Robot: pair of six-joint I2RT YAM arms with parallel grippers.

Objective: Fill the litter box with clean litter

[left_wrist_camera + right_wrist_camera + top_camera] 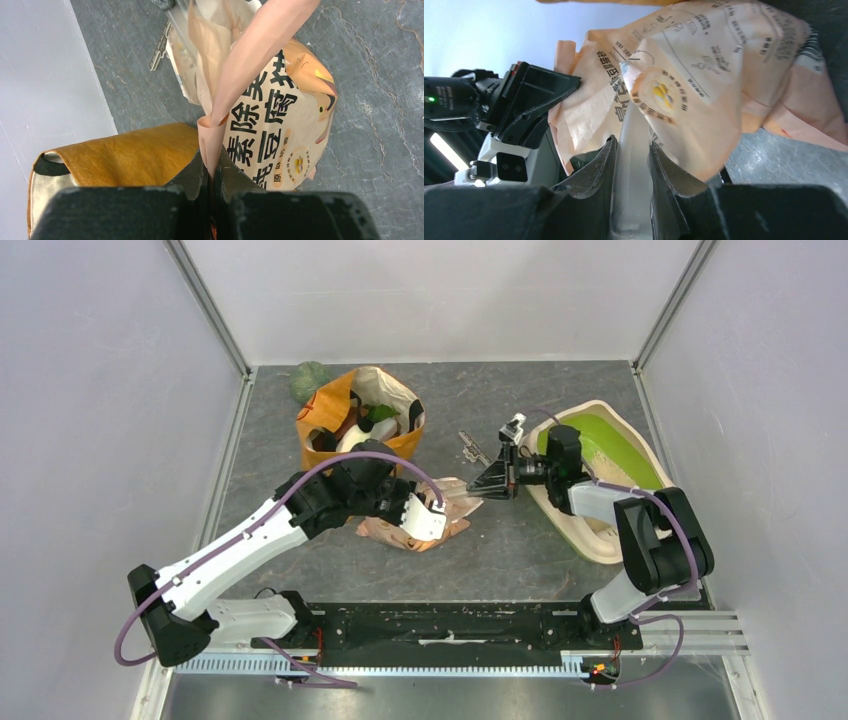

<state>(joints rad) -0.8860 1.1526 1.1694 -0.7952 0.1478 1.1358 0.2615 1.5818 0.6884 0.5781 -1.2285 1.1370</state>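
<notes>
A peach litter bag (420,530) with black characters lies on the dark table between the arms; it also shows in the left wrist view (280,115) and the right wrist view (704,75). My left gripper (440,504) is shut on a peach strip of the bag's edge (213,162). My right gripper (479,490) is shut on a clear plastic object at the bag's mouth (631,147). The cream litter box (600,535) with its lime-green inside (595,445) lies at the right, behind my right arm. Loose litter is visible in the litter box; the bag hides its contents.
An orange paper shopping bag (330,425) with items inside stands at the back left, close behind my left wrist (130,155). A green object (310,380) lies behind it. A small metal piece (470,448) lies mid-table. Walls enclose the table.
</notes>
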